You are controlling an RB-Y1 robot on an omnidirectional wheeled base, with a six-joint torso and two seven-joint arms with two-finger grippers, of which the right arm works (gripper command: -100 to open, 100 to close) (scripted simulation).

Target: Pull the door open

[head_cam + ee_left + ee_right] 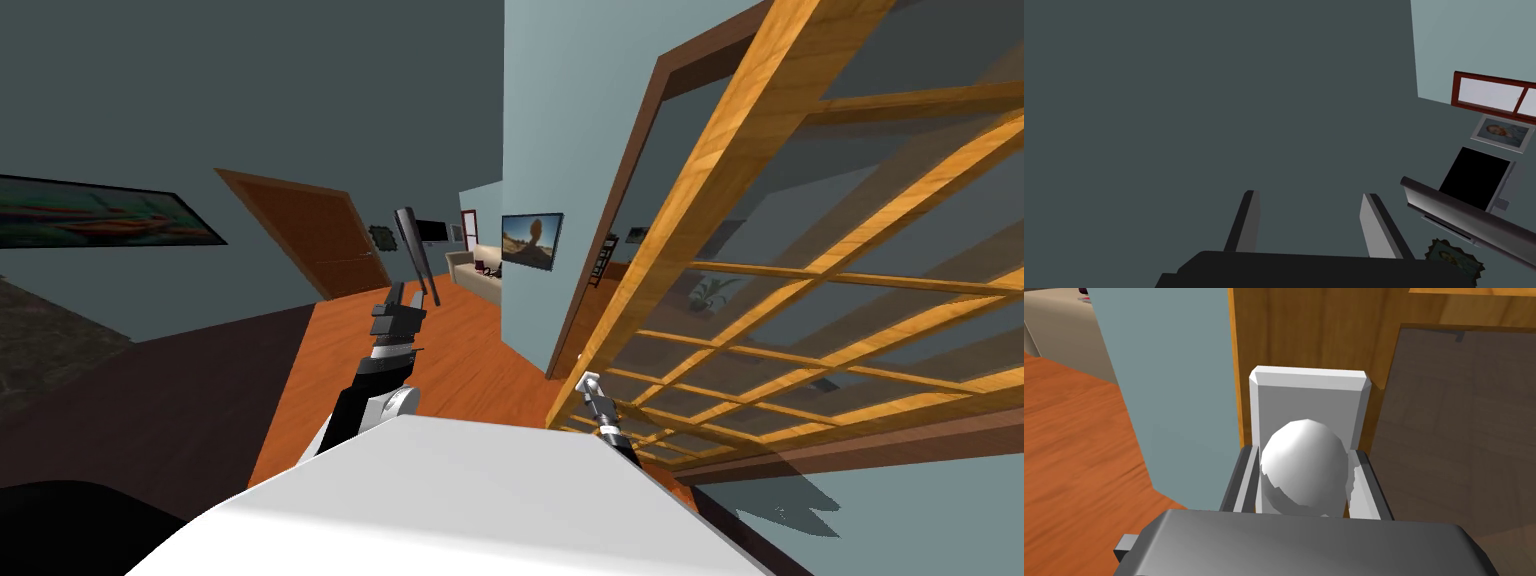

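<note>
A wooden-framed door (800, 260) with several glass panes stands swung away from its dark brown frame (640, 170) at my right. A white round knob (1304, 463) on a white backplate (1309, 403) sits on the door's edge stile. My right gripper (1304, 480) is shut on that knob, one finger pressing each side; in the head view it (590, 383) meets the door's lower near corner. My left gripper (1309, 220) is open and holds nothing, raised in front of my chest (400, 315) toward a grey wall.
An orange wood floor (440, 360) runs ahead to a beige sofa (475, 275). A pale blue wall end (540, 180) with a picture stands just left of the doorway. A brown door (320, 240) stands on the left wall. A dark bar (415, 250) rises beyond my left hand.
</note>
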